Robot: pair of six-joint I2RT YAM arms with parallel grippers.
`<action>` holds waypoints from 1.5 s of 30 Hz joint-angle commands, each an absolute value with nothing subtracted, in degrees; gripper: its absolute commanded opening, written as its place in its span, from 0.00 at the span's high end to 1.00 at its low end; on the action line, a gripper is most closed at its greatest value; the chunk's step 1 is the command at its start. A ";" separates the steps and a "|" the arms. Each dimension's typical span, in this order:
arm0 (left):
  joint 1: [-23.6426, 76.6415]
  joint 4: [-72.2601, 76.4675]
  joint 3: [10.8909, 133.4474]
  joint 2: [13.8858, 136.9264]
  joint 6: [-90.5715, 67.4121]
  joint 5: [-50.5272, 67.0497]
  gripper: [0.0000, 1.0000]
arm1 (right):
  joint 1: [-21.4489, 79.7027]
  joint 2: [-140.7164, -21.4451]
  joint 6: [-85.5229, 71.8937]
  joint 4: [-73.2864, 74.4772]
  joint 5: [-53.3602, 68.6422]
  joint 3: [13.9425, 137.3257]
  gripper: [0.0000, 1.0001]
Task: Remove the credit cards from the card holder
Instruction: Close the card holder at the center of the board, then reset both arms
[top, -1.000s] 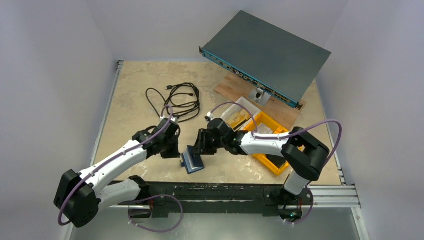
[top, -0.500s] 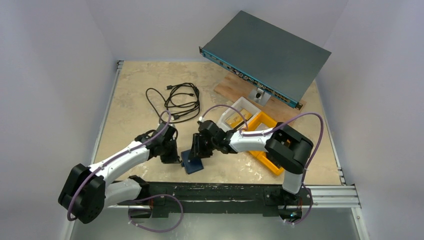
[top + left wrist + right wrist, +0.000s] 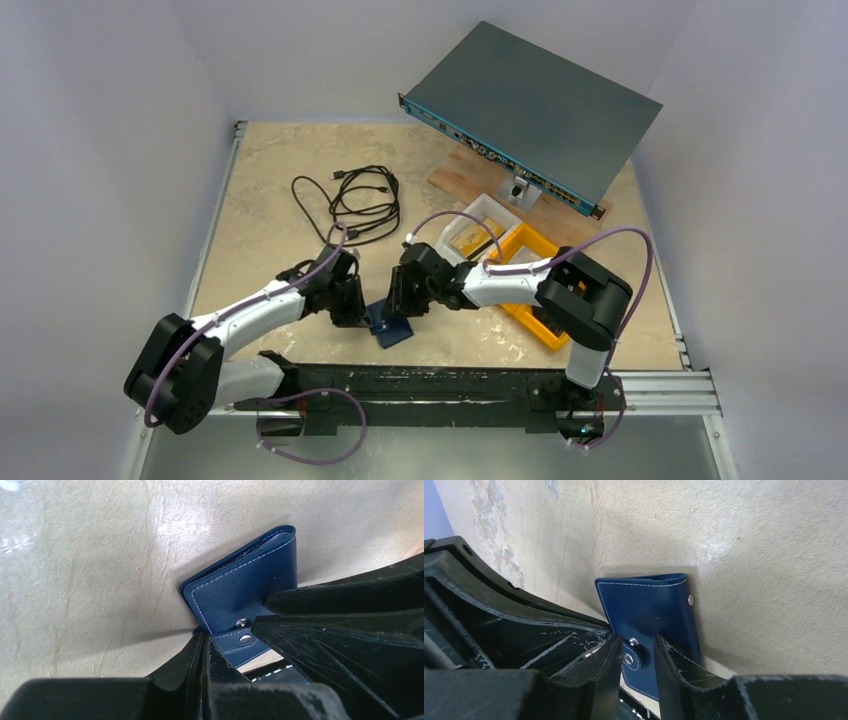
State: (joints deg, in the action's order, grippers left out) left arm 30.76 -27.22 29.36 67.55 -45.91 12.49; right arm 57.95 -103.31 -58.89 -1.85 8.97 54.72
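Both arms crowded over the card holder (image 3: pixel 392 328), its folded cover hiding its inside; left tool (image 3: pixel 202 642) was shut beside the snap tab (image 3: pixel 232 647), right tool (image 3: pixel 637 641) straddled it, narrowly gapped, grip unclear.

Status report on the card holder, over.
Left gripper shut at card holder corner. Right gripper open astride snap tab. Holder folded, no cards showing. Nothing in the way.

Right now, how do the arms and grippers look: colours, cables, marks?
Both the left arm and the right arm have white shells, black joints and a purple cable looping alongside. The left gripper and right gripper are black; the fingers show pale scratches.
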 commanded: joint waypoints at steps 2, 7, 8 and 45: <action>30.57 -20.04 30.55 72.56 -47.00 15.91 1.00 | 58.10 -101.56 -59.77 0.90 4.76 52.93 0.70; 30.52 -19.51 33.65 76.95 -46.44 15.32 1.00 | 58.03 -99.04 -60.38 0.35 3.48 51.55 0.70; 30.48 -19.78 34.50 77.53 -46.08 14.96 1.00 | 58.01 -98.61 -60.37 0.35 3.39 51.43 0.70; 29.07 -47.21 65.57 52.19 -30.97 2.27 0.00 | 56.89 -71.23 -45.63 10.52 -17.42 60.39 0.01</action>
